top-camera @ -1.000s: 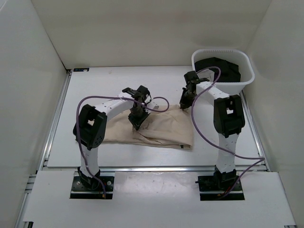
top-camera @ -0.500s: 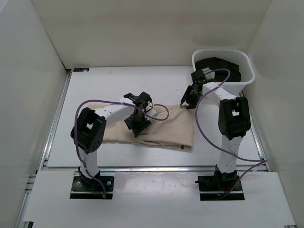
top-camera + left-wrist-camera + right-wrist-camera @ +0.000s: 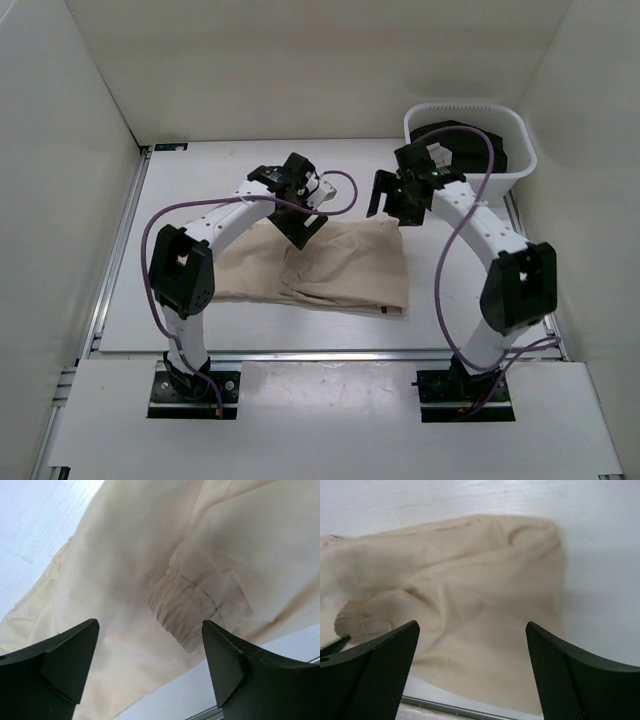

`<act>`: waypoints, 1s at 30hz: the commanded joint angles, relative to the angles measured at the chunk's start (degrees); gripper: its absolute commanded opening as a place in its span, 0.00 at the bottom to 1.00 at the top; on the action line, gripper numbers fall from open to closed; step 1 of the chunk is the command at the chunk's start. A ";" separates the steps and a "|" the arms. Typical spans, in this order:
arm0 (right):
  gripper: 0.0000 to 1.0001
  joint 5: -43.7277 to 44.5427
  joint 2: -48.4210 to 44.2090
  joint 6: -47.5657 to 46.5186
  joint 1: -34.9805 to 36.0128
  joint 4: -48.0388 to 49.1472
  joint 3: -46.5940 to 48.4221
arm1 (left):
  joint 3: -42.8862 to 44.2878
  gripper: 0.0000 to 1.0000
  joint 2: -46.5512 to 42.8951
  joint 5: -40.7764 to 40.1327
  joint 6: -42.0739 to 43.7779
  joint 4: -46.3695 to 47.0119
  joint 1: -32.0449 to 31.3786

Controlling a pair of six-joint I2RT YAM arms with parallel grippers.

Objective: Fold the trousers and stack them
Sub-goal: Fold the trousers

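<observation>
Top external: shows large beige soft cotton trousers folded flat on white bench, centre of frame. Shows left gripper and right gripper over the upper edge, white plastic basket upper right.

Left wrist: shows left gripper spread wide, grasping nothing, above gathered cuff.

Right wrist: shows right gripper likewise released above cloth.

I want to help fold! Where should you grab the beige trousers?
Probably the gathered cuff of the soft beige cotton trousers, coming straight down from above: they lie flat on the white table, and that bunched ridge gives something thick to pinch.
</observation>
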 commanded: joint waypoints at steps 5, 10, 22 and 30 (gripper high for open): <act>0.99 0.84 -13.27 0.46 -0.95 0.64 -18.54 | 0.30 0.60 8.07 3.13 -0.67 1.03 2.60; 0.97 -8.83 -16.52 -0.34 -2.00 6.88 -30.58 | 2.95 0.14 8.60 6.21 -1.72 1.03 2.60; 0.97 -14.19 -20.67 -2.53 -5.60 19.89 -41.94 | 1.81 0.14 1.58 -2.40 -4.63 3.66 2.60; 0.98 -16.84 -15.24 -0.78 -11.14 26.05 -39.75 | -3.90 0.14 2.44 -14.51 -5.16 6.48 2.60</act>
